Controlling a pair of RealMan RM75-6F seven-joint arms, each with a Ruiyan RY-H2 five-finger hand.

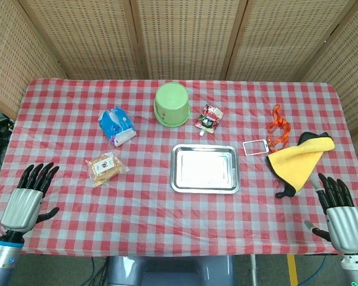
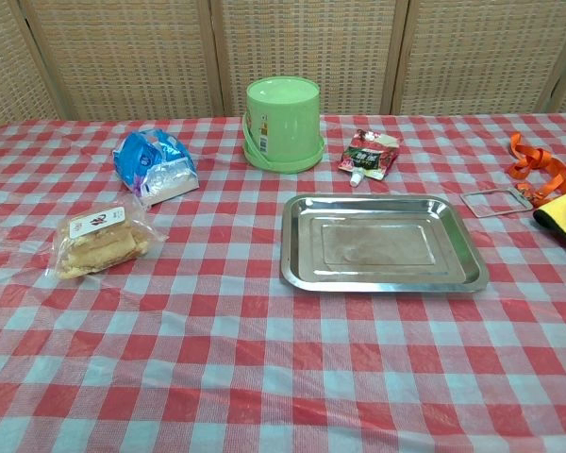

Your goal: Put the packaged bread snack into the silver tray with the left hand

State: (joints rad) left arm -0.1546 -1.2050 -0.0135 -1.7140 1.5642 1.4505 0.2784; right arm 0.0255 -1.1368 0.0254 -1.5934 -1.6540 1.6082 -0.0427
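The left hand [image 1: 30,193] sits at the near left edge of the desk [image 1: 137,208], fingers spread. Bare cloth lies between it and the snack [image 1: 105,167]. From the snack to the tray [image 1: 204,168] there is a wide gap with nothing in the way. The blue pack [image 1: 116,125] lies behind the snack, near it. The green bucket [image 1: 171,103] and red pouch [image 1: 209,117] stand behind the tray, off the path. The yellow cloth [image 1: 299,156] and badge [image 1: 255,147] lie right of the tray.
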